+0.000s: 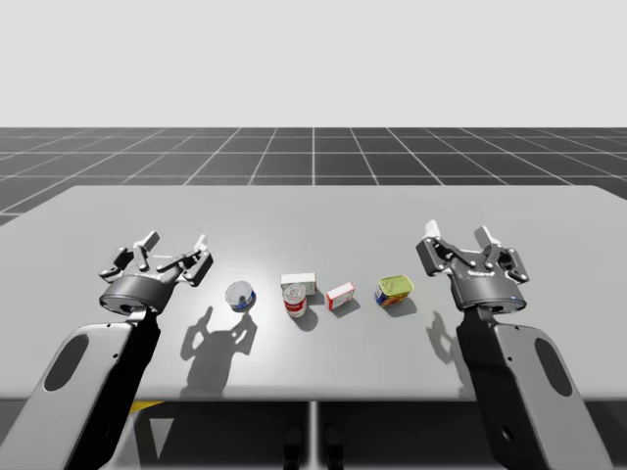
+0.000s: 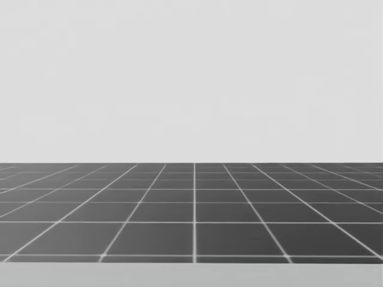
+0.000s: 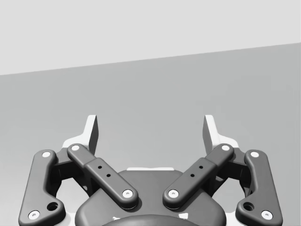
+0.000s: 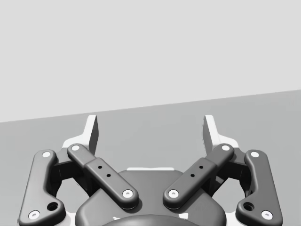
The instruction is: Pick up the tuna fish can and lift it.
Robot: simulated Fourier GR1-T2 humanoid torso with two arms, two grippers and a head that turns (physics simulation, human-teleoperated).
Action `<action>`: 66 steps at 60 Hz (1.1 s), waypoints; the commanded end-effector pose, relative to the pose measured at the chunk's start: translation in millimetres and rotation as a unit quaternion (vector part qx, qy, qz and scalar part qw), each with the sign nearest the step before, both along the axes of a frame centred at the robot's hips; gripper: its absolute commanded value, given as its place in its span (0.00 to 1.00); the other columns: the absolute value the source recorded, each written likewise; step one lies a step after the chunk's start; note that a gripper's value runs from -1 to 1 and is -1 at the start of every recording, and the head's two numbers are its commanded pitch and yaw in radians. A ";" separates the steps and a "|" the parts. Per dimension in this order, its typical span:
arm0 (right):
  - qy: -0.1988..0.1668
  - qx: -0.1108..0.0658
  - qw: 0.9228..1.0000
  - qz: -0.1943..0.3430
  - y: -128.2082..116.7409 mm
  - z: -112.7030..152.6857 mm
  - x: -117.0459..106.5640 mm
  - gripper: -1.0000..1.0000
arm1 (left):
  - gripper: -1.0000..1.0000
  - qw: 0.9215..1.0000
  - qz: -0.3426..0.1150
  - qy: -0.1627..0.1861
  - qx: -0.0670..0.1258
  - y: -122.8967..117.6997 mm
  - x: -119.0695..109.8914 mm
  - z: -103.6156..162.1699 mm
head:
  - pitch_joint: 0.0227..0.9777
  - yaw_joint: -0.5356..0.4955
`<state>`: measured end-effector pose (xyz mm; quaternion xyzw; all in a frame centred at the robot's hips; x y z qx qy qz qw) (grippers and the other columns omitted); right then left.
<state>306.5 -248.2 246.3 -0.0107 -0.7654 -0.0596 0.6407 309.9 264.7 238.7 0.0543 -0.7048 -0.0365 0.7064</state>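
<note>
While head cam on floor grid (image 2: 194, 209), high cam on tuna can (image 1: 240, 295).

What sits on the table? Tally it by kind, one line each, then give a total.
Cans: 3 (short blue round can, red-and-white cylindrical can, yellow-topped squarish can)
Boxes: 2 (white cardboard box, small red-and-white cardboard box)
Total: 5

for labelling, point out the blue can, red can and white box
blue can (image 1: 240, 295), high view, its silver face
red can (image 1: 296, 305), high view, its red side
white box (image 1: 305, 281), high view, its top
</note>
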 end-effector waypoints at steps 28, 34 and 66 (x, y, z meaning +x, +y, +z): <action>0.017 -0.006 1.000 -0.003 -0.5 -3.4 3.1 0.00 | 0.00 1.000 -0.001 -0.001 0.003 -0.4 -0.1 -0.4 | 0.40 0.55; 0.018 -0.008 1.000 -0.004 -0.8 -3.2 3.2 0.00 | 0.00 1.000 -0.001 -0.002 0.005 -0.6 0.2 -0.5 | 0.51 0.57; 0.035 -0.026 0.999 0.008 6.3 -6.9 3.2 0.00 | 0.00 1.000 -0.007 0.002 0.006 -1.6 0.9 -0.7 | 0.85 0.81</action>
